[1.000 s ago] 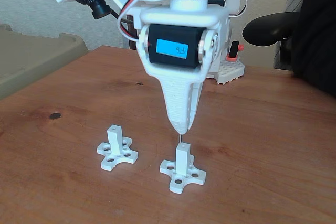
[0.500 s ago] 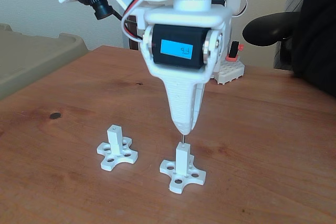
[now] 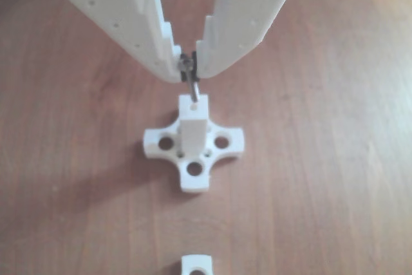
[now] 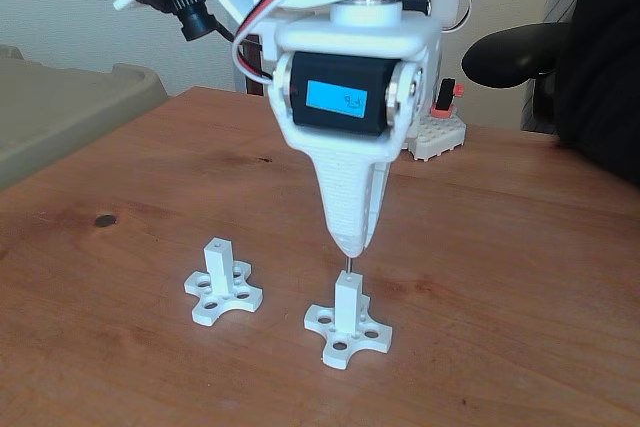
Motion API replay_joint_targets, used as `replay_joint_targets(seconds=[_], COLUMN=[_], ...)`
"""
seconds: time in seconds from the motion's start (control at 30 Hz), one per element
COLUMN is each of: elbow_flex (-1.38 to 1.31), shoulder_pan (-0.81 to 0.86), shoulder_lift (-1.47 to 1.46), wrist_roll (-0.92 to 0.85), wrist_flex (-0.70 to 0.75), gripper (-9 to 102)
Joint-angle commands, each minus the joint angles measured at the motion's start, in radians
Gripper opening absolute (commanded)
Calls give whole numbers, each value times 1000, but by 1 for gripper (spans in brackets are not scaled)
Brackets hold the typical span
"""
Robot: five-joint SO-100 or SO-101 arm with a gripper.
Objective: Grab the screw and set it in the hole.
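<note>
Gripper clamped on the screw, head pinched between the fingertips, shank hanging out below. In the fixed view, gripper pointing straight down with the screw showing as a thin line under the tip, close to upright. Directly beneath: the hole in the top face of the post. Screw tip at or just inside the hole in the other view; too fine to tell whether actually seated. Long axis of the screw near vertical, perhaps leaning slightly, roughly in line with the post. Probable next need: straight descent along that axis, with any lean corrected first. Farther out, a second post on its own cross base, well to the left in the fixed view, hole empty. All on the wooden bench.
</note>
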Motion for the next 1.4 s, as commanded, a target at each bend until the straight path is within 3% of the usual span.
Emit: replay_joint_targets(seconds=[0.0,1.37], elbow_flex=[-17,-57], shoulder_pan=[-3,-21], shoulder_lift=[20,-31], wrist_roll=[-5,5], wrist_flex=[-11,-17], gripper=[-4,-4])
